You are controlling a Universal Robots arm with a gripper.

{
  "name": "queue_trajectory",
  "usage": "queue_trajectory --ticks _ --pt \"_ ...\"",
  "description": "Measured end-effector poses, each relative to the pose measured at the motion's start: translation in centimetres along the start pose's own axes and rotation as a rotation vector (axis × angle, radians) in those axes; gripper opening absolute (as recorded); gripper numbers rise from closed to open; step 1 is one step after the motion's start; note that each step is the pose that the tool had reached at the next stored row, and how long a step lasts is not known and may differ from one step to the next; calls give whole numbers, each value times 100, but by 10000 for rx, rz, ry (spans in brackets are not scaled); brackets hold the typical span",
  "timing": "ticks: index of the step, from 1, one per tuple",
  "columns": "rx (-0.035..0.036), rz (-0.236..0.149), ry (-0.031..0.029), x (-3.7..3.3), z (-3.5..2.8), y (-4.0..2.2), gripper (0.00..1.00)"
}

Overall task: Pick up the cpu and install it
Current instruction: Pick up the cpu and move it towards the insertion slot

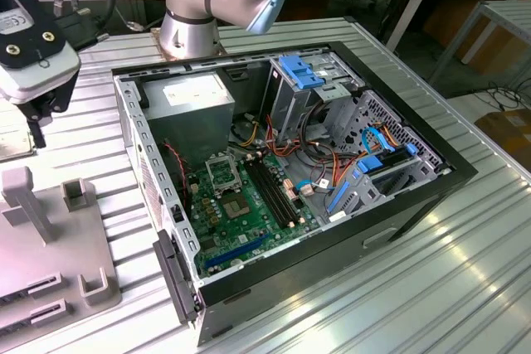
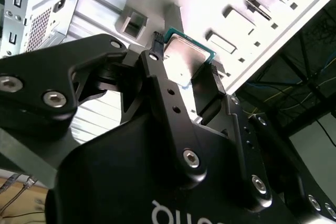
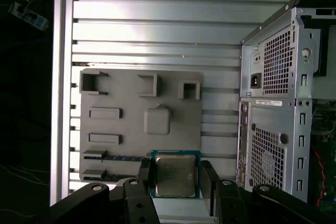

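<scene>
While the claw (image 3: 176,169) clamps the cpu (image 3: 175,176) by two opposite edges, it hangs above the grey fixture tray (image 3: 131,98) with its raised blocks, on the ribbed worktop (image 3: 157,35); the open computer case (image 3: 273,161) stands just beside.

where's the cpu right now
In both wrist views the cpu is clamped in the gripper, over an edge of the grey fixture tray, outside the computer case beside it.

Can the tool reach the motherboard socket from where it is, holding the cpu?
Probably yes. The tool, shut on the cpu, is beside the open case; nothing stands above the socket.
</scene>
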State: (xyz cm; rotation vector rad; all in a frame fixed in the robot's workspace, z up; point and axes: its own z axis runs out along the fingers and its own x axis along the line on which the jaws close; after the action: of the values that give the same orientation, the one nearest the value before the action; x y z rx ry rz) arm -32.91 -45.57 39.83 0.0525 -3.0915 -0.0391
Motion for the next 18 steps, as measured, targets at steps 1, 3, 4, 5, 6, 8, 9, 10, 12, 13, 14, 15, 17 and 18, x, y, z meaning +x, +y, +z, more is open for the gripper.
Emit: queue_trajectory --ticks 1,3,4,5,6,8,9,10,12,13,14,15,17,18 --pt "0 0 -1 -19 -1 -1 47" --pt "1 0 0 -55 -3 -2 47" --pt "0 0 -1 -73 -4 -2 47" --pt "0 1 0 -90 -4 -3 47" --pt "0 0 0 -106 -5 -4 47" --pt "0 -1 0 -145 -7 -5 47" --pt "1 -1 0 -168 -9 -6 47" --pt "0 0 0 -189 -10 -7 47" --pt "0 0 0 -253 -13 -8 47" --pt "0 0 0 -276 -14 -9 47" --pt "0 0 0 -299 -15 -10 47" --pt "0 0 1 -321 -16 -11 47" --pt "0 -1 1 -362 -18 -12 47" --pt "1 -1 0 -382 -19 -13 47"
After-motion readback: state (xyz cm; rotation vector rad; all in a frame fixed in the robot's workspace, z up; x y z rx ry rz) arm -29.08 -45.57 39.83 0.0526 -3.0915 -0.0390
